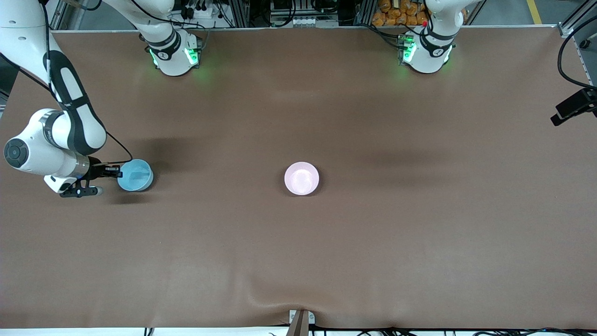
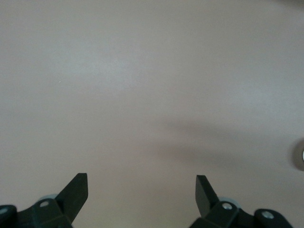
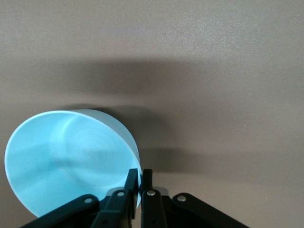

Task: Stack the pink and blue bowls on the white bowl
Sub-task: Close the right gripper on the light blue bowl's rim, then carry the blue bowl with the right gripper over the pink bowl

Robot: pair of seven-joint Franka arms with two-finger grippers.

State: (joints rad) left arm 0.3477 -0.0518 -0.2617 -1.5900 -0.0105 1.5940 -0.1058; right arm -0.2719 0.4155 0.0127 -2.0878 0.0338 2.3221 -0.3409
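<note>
- Right gripper [image 1: 117, 172] found near the table edge at the right arm's end, about midway between the robots' edge and the camera's edge; fingers [image 3: 129, 187] pinched tight on the rim of the blue bowl [image 1: 135, 175].
- Blue bowl seen tilted in the right wrist view [image 3: 71, 159], opening turned toward that camera, shadow cast on the brown tabletop [image 1: 419, 233] beneath; contact with the surface not determinable.
- Pink bowl [image 1: 301, 178] noted upright near the centre of the tabletop, well apart from the blue bowl and from both grippers.
- White bowl not separately distinguishable; possibly nested under the pink one, not confirmed.
- Left gripper [image 2: 141, 190] recorded with fingers spread wide, holding nothing, above bare tabletop; its fingers partly visible in the front view, at the far right edge.
</note>
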